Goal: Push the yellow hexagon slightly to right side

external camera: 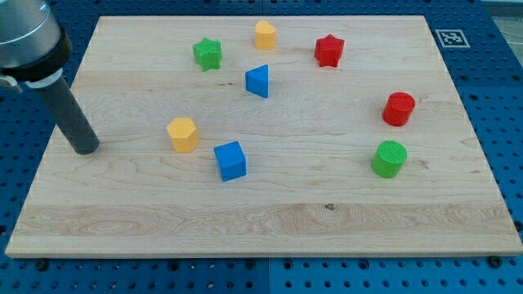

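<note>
The yellow hexagon (183, 134) lies left of the board's middle, with a blue cube (230, 160) just to its lower right. My tip (85, 149) rests on the board at the view's left, well to the left of the yellow hexagon and slightly lower, apart from every block. A second yellow block (265, 35), shape unclear, sits near the top edge.
A green star (207, 54) is at top left, a blue triangle (258, 81) below the top yellow block, a red star (328, 51) at top right. A red cylinder (399, 109) and a green cylinder (390, 158) stand at the right. The wooden board (270, 220) lies on a blue pegboard.
</note>
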{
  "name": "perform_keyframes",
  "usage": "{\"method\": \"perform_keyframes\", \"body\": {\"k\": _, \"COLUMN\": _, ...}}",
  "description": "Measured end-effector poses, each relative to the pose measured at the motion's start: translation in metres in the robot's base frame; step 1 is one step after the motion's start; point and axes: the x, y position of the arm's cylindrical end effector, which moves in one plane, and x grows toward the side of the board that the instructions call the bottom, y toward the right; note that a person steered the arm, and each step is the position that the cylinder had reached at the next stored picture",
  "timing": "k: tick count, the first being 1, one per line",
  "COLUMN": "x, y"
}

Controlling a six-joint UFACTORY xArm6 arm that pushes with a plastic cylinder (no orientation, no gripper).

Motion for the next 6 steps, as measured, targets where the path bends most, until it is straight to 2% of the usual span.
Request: {"method": "perform_keyframes", "body": {"k": 6, "x": -0.003, "y": 0.093}}
